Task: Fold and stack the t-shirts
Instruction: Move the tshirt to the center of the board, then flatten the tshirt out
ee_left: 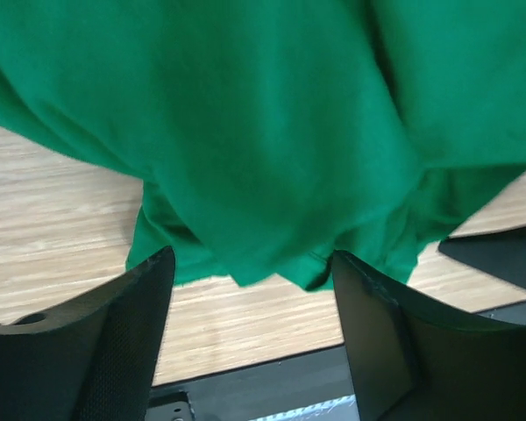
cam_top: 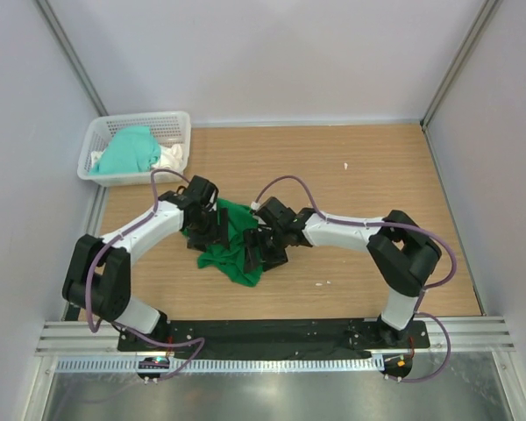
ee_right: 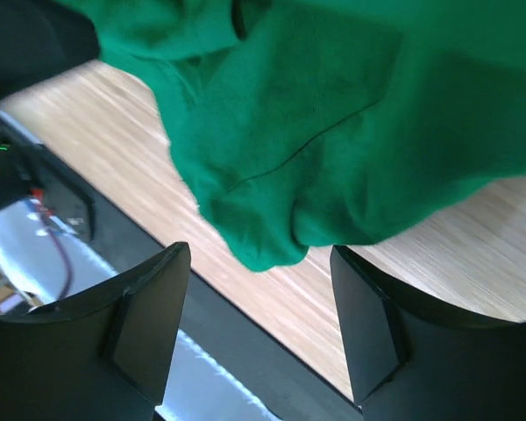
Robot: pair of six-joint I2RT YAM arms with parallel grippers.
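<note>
The deep green t-shirt (cam_top: 231,253) lies crumpled in a heap on the wooden table (cam_top: 359,184), between the two arms. My left gripper (cam_top: 205,231) is at the heap's left edge and my right gripper (cam_top: 258,251) at its right edge. In the left wrist view the green t-shirt (ee_left: 272,132) bunches just past my left gripper (ee_left: 252,267), whose jaws stand wide apart with nothing between them. The right wrist view shows a fold of the same t-shirt (ee_right: 333,132) just beyond my right gripper (ee_right: 261,263), also open and empty. A paler mint-teal t-shirt (cam_top: 127,151) sits in the basket.
The white lattice basket (cam_top: 140,119) stands at the table's back left corner and also holds a white cloth (cam_top: 171,158). A black base plate (cam_top: 272,338) runs along the near edge. Grey walls close in on both sides and at the back.
</note>
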